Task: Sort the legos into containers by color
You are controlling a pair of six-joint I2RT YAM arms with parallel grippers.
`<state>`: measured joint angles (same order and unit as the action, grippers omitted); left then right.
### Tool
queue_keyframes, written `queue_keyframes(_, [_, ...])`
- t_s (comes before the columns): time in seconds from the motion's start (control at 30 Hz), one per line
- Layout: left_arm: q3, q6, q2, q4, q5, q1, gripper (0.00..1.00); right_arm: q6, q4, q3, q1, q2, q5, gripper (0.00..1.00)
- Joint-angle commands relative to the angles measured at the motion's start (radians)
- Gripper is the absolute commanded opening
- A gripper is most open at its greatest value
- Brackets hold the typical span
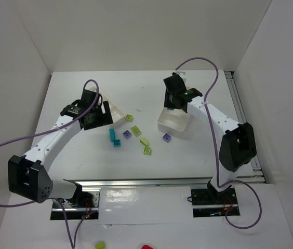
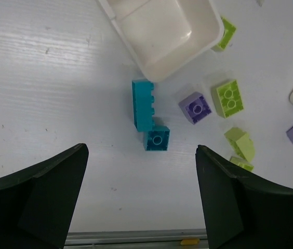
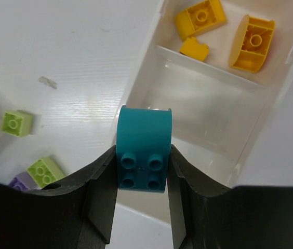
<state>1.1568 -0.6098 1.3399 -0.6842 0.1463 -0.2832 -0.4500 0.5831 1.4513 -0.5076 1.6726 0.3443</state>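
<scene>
Two claws share the counter (image 1: pixel 188 161) in the overhead view I am monitoring. The left claw (image 1: pixel 98 115) hangs just beside the larger tray (image 1: pixel 118 110) on the left, and the right claw (image 1: pixel 174 102) is over the smaller tray (image 1: pixel 172 126) on the right. Between the trays, loose legos lie scattered: a long cyan brick (image 1: pixel 112 135) touching a small cyan brick (image 1: pixel 118 143), a purple brick (image 1: pixel 127 134), a second purple brick (image 1: pixel 167 137) near the smaller tray, and four lime bricks (image 1: pixel 135 129) around them.

Through the left wrist camera, I see that claw spread wide with nothing held, its dark fingers (image 2: pixel 37 199) framing bare counter. Ahead of them the two cyan bricks lie touching, just below a corner of the larger tray. To their right sit the purple brick and a lime one, close but apart. Another lime brick lies just beside the tray's wall.

Through the right wrist camera, the claw is clamped on a rounded cyan brick (image 3: pixel 143 150), studs facing the lens, pinched on both sides. It hangs over the rim of the smaller tray's near section. Beyond the divider (image 3: pixel 209 70), three orange-yellow bricks (image 3: pixel 253 42) rest in the far section. Lime bricks and a purple one lie on the counter at left.
</scene>
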Motion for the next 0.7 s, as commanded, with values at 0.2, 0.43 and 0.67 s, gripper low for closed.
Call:
queue_keyframes(0.2, [-0.112,-0.08,0.045,0.021,-0.024,-0.12,0.92,0.047,-0.103,-0.04,0.067,0.05,0.021,0.41])
queue_keyframes(0.43, [-0.134,-0.099,0.111,0.045,-0.004,-0.155,0.92,0.066,-0.134,-0.029,0.13,0.124,-0.01,0.47])
queue_keyframes(0.67, [-0.124,-0.078,0.154,0.045,-0.004,-0.155,0.93,0.066,-0.121,0.009,0.139,0.151,-0.022,0.7])
